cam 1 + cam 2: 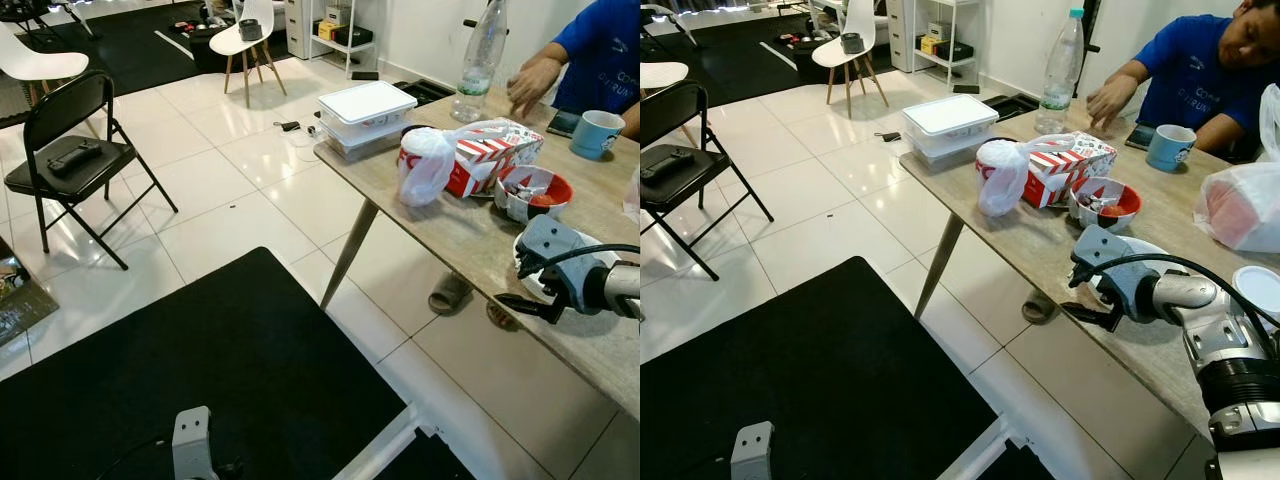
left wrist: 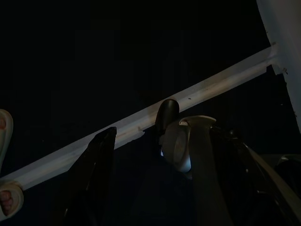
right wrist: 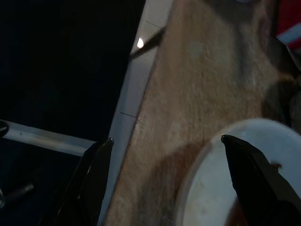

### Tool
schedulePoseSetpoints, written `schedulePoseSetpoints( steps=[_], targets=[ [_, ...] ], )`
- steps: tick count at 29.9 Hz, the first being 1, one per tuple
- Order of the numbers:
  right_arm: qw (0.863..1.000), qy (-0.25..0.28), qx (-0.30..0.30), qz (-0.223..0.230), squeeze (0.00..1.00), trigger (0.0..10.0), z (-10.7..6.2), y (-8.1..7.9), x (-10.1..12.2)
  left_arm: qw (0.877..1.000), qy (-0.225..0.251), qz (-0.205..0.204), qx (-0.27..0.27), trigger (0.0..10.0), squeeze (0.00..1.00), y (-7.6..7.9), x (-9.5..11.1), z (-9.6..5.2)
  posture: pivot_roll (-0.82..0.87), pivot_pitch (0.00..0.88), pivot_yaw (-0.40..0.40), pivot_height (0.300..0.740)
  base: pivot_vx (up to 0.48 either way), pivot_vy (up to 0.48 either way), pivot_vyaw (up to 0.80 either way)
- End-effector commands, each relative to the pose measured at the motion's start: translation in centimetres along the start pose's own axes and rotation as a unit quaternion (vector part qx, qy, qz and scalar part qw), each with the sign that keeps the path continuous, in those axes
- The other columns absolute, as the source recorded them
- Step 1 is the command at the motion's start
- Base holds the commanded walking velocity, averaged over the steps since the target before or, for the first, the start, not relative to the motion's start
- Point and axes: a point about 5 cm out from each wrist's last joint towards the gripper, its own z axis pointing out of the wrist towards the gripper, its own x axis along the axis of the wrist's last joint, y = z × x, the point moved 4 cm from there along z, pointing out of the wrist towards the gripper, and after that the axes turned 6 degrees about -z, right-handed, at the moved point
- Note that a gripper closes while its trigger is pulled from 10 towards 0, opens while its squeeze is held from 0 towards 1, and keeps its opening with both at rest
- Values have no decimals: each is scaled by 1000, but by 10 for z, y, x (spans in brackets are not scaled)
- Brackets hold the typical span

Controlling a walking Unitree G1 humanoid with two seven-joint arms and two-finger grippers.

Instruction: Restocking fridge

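My right gripper (image 1: 1087, 297) hovers open just above the wooden table (image 1: 1040, 250), near its front edge. In the right wrist view its fingers (image 3: 96, 174) straddle the table edge and a white round dish (image 3: 221, 188), holding nothing. Farther along the table stand a red bowl (image 1: 545, 190), a red-and-white food box (image 1: 485, 160), a knotted white plastic bag (image 1: 425, 160), a lidded white container (image 1: 365, 110) and a clear water bottle (image 1: 480, 55). My left arm (image 1: 190, 440) hangs low over the black mat; its gripper (image 2: 162, 134) is open in a dark view.
A person in a blue shirt (image 1: 1200, 70) sits at the far side, one hand (image 1: 530, 85) on the table beside a blue mug (image 1: 597, 132). A pink-filled plastic bag (image 1: 1240, 205) lies at the right. A black folding chair (image 1: 75, 150) stands at the left on the tiled floor.
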Motion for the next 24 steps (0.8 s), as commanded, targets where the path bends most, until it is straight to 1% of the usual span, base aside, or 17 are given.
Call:
schedulePoseSetpoints(
  steps=[1, 3, 4, 7, 13, 15, 18, 19, 21, 23, 24],
  targets=[
    [1000, -18, -13, 8, 0, 10000, -2, 5, -5, 1000, -5, 4, 2, 10000, 0, -2, -4, -1, -8, 0, 11, 740, 0, 0, 0],
    [999, -35, -15, 18, 0, 10000, -1, 5, -10, 1000, -5, 5, 1, 10000, 0, -1, -4, -1, -7, 0, 12, 740, 0, 0, 0],
    [999, -35, -15, 18, 0, 10000, -1, 5, -10, 1000, -5, 5, 1, 10000, 0, -1, -4, -1, -7, 0, 12, 740, 0, 0, 0],
    [998, -45, -28, 44, 0, 10000, -2, 8, -14, 1000, -4, 5, 1, 10000, 0, -2, -3, -1, -7, 0, 12, 740, 0, 0, 0],
    [996, -58, -39, 61, 0, 10000, -3, 11, -19, 1000, -5, 6, 2, 10000, 0, -2, -4, -1, -7, 0, 12, 740, 0, 0, 0],
    [996, -61, -30, 64, 0, 10000, -2, 8, -20, 1000, -3, 0, 2, 10000, 0, -2, -4, -1, -9, 0, 6, 740, 0, 0, 0],
    [995, -77, -29, 56, 0, 10000, -1, 7, -22, 1000, -4, -2, 2, 10000, 0, -2, -4, -1, -9, 0, 11, 740, 0, 0, 0],
    [995, -77, -18, 60, 0, 10000, 1, 4, -21, 1000, 0, -5, 5, 10000, 0, -3, -1, -1, -12, 0, 4, 740, 0, 0, 0],
    [995, -74, -12, 65, 0, 10000, 3, 2, -20, 1000, 3, -7, 8, 10000, 0, -4, 1, -1, -11, 0, -1, 740, 0, 0, 0],
    [995, -71, -2, 76, 0, 10000, 5, -2, -18, 1000, 5, -15, 5, 10000, 0, -4, 2, -1, -16, 0, 12, 740, 0, 0, 0],
    [995, -61, -1, 84, 0, 10000, 7, -3, -15, 1000, 2, -9, 2, 10000, 0, -3, 0, -1, -17, 0, 16, 740, 0, 0, 0]
  ],
)
